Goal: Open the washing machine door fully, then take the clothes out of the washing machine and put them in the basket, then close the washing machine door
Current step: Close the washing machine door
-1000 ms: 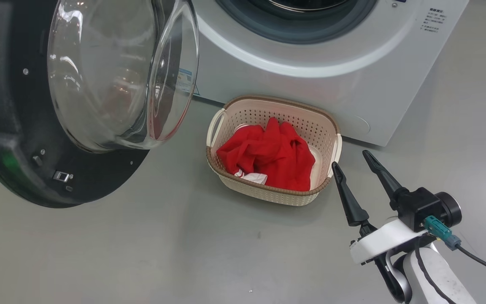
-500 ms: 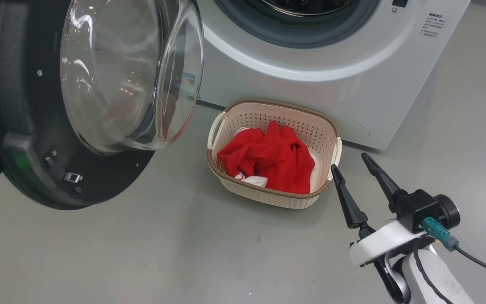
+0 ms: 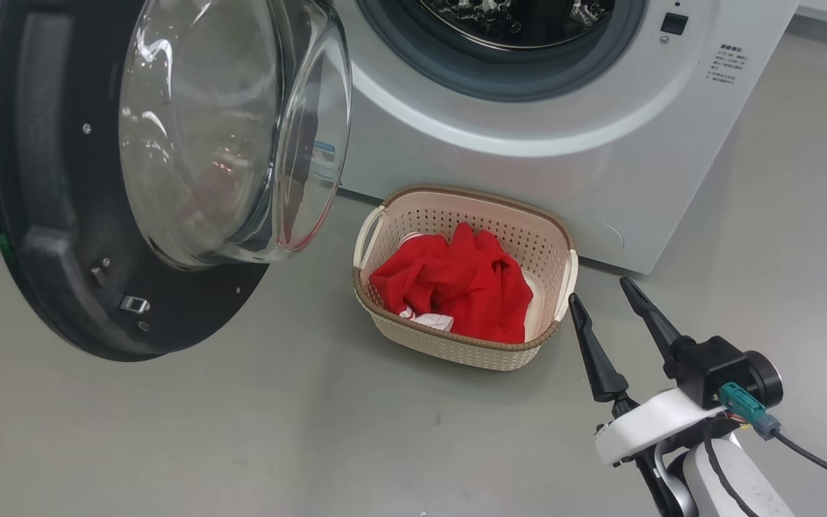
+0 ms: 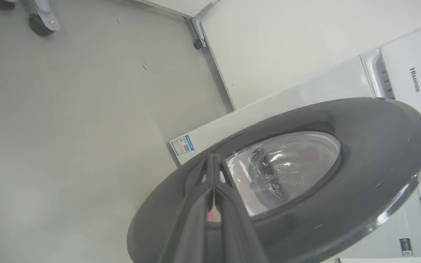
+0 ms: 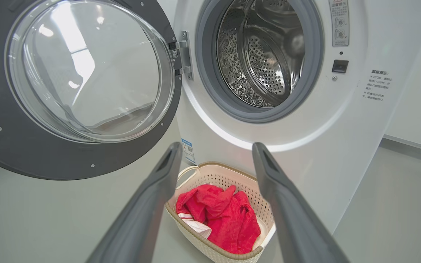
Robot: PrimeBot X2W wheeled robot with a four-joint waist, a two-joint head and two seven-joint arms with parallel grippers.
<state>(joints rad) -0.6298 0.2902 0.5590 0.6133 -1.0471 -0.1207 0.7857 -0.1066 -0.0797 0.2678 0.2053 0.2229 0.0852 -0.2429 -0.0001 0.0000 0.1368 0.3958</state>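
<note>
The washing machine door (image 3: 47, 215) stands open on the left, its glass bowl bulging toward the basket. Behind it, the washing machine (image 3: 528, 165) shows a bare steel drum (image 5: 265, 54). The basket (image 3: 456, 343) sits on the floor against the machine's front. It holds the clothes: a red garment (image 3: 456, 287) lying over a white striped one (image 3: 428, 318). My right gripper (image 3: 599, 290) is open just right of the basket with nothing between its fingers. My left gripper (image 4: 214, 157) is shut, its tips clear of the black outer face of the door (image 4: 360, 153) beside the glass.
Grey floor (image 3: 313, 431) spreads out before the basket and door. A caster wheel (image 4: 38, 22) and a white wall panel's foot (image 4: 197, 44) lie beyond the door. A cable (image 3: 815, 459) trails off my right wrist.
The head view has tilted up, showing more of the drum opening. The door has shifted slightly right relative to the basket. A dark green-lit part at the left edge has left the view.
</note>
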